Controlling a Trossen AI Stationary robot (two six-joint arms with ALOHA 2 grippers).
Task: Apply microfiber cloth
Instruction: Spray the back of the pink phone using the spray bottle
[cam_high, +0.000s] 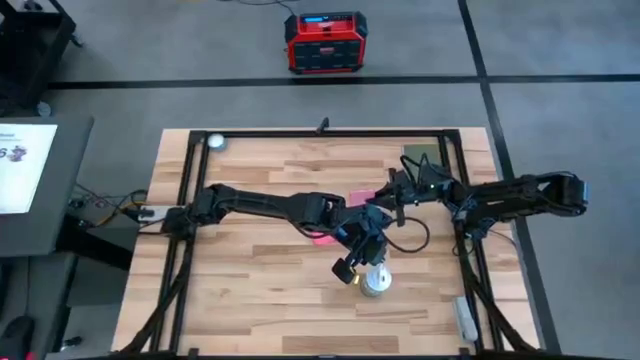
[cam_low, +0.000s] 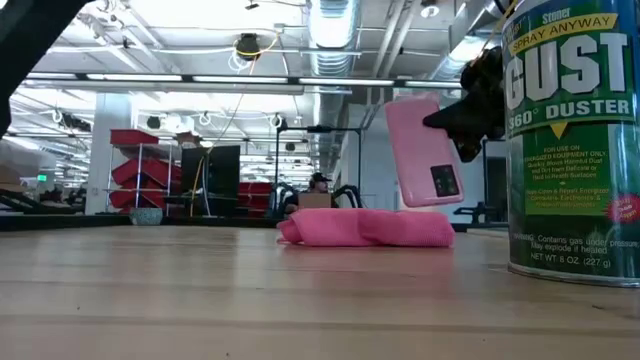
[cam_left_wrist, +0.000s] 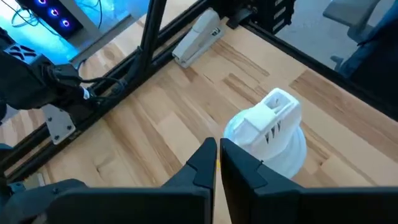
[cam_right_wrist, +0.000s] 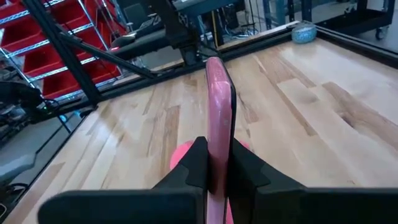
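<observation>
Left gripper (cam_left_wrist: 217, 163), clenched on nothing, hangs just above the white-capped duster spray can (cam_left_wrist: 268, 134) at lower centre of the high view; the crumpled reddish-pink microfiber cloth (cam_low: 366, 227) lies on the wooden surface (cam_high: 250, 290) centre frame, untouched, so wiping hasn't begun. Right gripper (cam_right_wrist: 212, 163) grasps the rigid pale-pink phone (cam_right_wrist: 219, 106) upright above the cloth. Next move likely left gripper opening and reaching for the cloth, can close by; open surface left, black frame rail (cam_high: 455, 200) right.
</observation>
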